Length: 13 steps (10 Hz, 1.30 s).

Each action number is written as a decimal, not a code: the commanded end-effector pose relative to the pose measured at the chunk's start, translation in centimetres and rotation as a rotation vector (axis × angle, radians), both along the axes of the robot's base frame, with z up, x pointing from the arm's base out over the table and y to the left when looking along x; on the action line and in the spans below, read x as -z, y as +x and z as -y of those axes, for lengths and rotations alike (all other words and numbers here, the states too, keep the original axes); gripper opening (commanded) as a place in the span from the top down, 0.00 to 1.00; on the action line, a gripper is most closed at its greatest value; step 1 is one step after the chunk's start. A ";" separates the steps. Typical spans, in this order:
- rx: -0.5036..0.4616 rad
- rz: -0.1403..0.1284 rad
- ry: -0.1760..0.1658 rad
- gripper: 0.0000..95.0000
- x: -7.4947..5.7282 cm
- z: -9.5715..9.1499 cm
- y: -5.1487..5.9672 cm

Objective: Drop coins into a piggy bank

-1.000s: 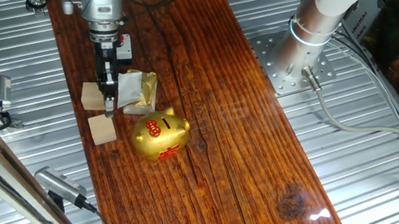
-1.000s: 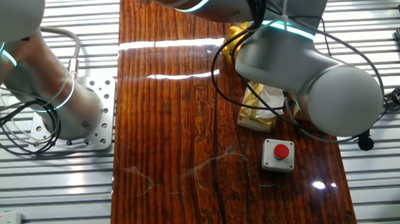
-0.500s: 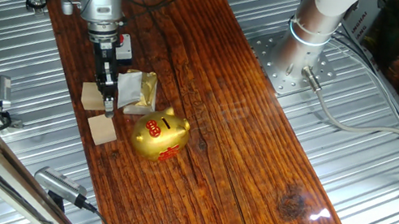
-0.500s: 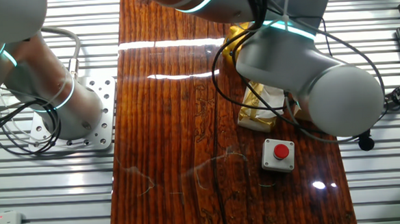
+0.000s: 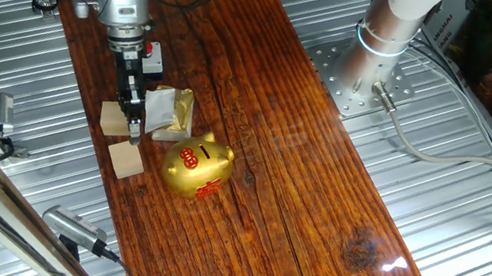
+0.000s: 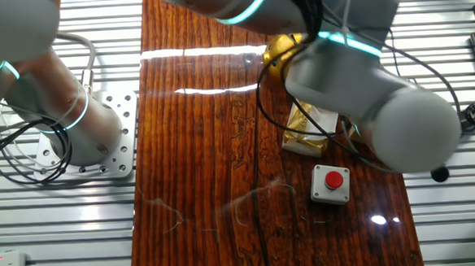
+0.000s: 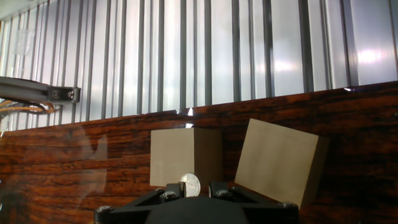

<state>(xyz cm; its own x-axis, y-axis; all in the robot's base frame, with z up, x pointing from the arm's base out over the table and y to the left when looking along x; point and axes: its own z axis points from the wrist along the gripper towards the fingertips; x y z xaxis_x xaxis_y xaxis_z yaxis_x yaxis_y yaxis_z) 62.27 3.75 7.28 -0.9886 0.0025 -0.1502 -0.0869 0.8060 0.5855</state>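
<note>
From where I stand, two tan wooden cubes [image 5: 121,139] sit at the left edge of the dark, glossy, grained plank [image 5: 302,168]. The gripper [image 5: 133,127] hangs just above them, beside a crinkled white-and-gold foil wrapper [image 5: 170,110]. Right of these rests the shiny gold piggy bank [image 5: 197,165], rounded, red-marked, with a dark slot. Only the hand view shows the fingers nearly closed, pinching a silvery coin [image 7: 189,184]. Both fixed views show a red button box [image 6: 330,183].
</note>
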 end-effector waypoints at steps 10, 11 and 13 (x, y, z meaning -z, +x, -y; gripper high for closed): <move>-0.010 -0.009 0.023 0.80 0.0 0.0 0.0; -0.011 -0.009 0.022 0.80 0.0 0.0 0.0; -0.013 -0.005 0.030 0.80 0.3 0.0 0.1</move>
<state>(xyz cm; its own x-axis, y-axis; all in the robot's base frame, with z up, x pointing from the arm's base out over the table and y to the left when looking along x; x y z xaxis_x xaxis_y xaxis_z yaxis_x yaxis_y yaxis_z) 62.37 3.80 6.93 -0.9892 -0.0048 -0.1468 -0.0949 0.7838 0.6137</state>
